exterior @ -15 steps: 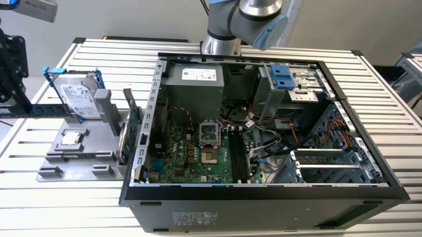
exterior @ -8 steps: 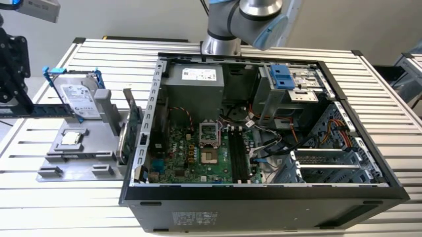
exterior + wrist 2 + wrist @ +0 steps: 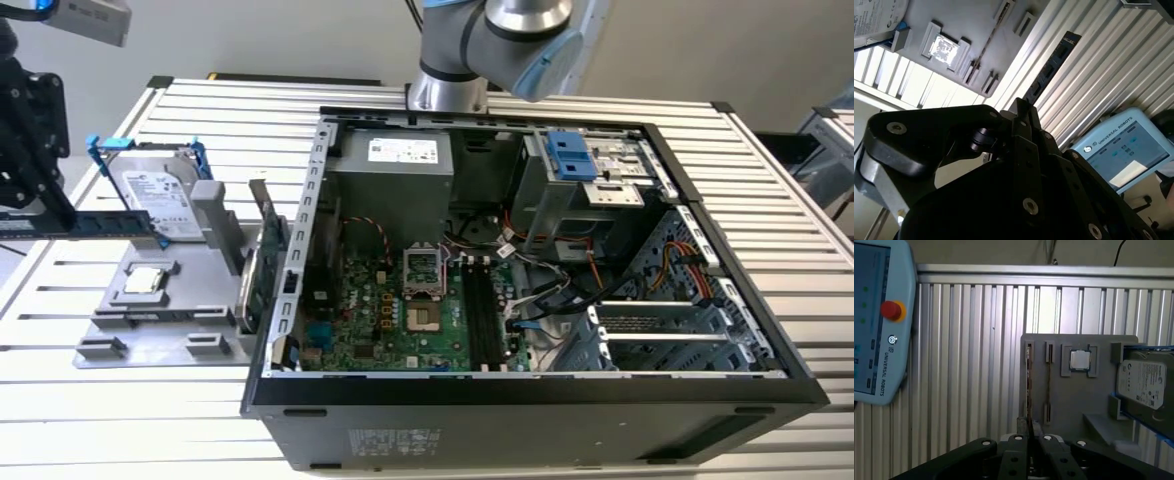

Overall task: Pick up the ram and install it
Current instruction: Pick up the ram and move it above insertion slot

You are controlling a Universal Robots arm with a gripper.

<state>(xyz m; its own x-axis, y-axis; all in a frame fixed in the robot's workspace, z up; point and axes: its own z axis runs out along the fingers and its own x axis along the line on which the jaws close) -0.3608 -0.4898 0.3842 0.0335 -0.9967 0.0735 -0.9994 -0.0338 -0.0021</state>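
A: Which step is the arm at?
B: The pick looks done; the carry is in hand. The gripper [image 3: 24,212] is clamped narrow on the ram [image 3: 80,222]. In the exterior view the stick lies level above the table [image 3: 80,420], its far tip toward the drive [image 3: 163,195], and it seems clear of the tray [image 3: 180,300]

A: Do the wrist views agree?
B: Yes. In the second wrist view the ram [image 3: 1054,60] runs straight out past the fingers [image 3: 1029,122]. In the first wrist view the ram [image 3: 1029,385] shows edge-on as 1 thin line, with most of its length beyond the grip

A: Where does it belong?
B: In 1 of the slots [image 3: 483,310] on the board [image 3: 380,310] inside the case [image 3: 316,200]. They are well apart from the gripper, toward the exterior view's right, and they look unfilled

A: What would the install call for?
B: As a judgement only: a path over the case wall that clears the card [image 3: 267,240] standing between tray and case. The stick's long edge must then line up along a slot, and the push down must be even, since a tilt could jam 1 end
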